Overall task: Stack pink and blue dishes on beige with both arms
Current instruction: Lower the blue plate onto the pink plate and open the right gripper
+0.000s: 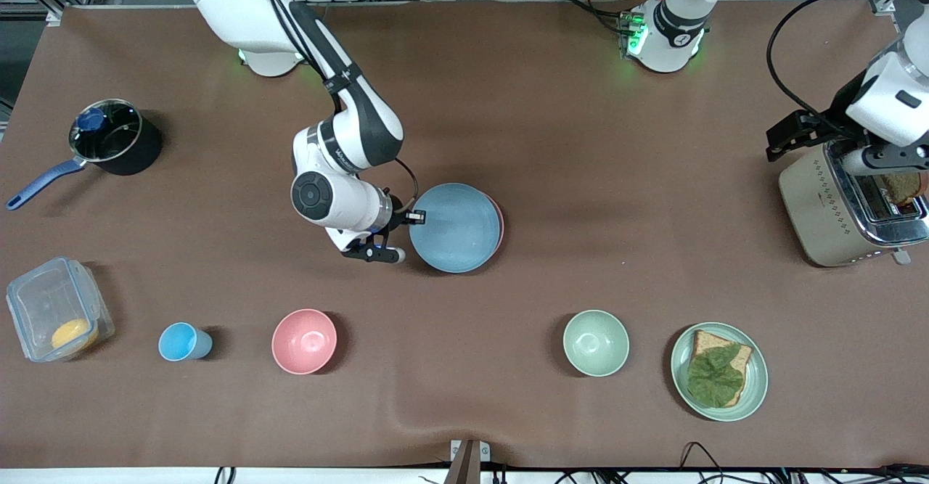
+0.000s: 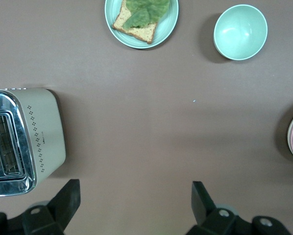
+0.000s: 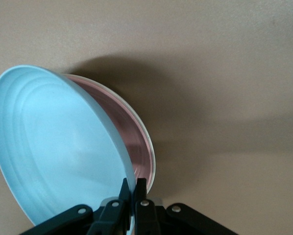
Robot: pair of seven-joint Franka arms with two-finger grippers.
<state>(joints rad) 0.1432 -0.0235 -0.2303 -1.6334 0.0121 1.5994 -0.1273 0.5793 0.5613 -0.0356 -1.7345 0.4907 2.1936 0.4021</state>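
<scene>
My right gripper [image 1: 415, 217] [image 3: 134, 184] is shut on the rim of the light blue plate [image 1: 453, 228] [image 3: 53, 147], at the rim's edge toward the right arm's end of the table. The blue plate tilts over the pink plate [image 1: 501, 227] [image 3: 135, 142], which lies on the beige plate [image 3: 153, 165]; only the beige rim shows. This stack sits mid-table. My left gripper [image 2: 135, 191] [image 1: 790, 136] hangs open and empty above bare table beside the toaster [image 1: 842, 208] [image 2: 34, 139], where the left arm waits.
Along the front stand a clear container [image 1: 54, 310], a small blue cup [image 1: 181, 342], a pink bowl [image 1: 304, 341], a pale green bowl [image 1: 596, 342] and a green plate [image 1: 686, 382] with bread and lettuce. A black saucepan [image 1: 116, 138] stands at the right arm's end.
</scene>
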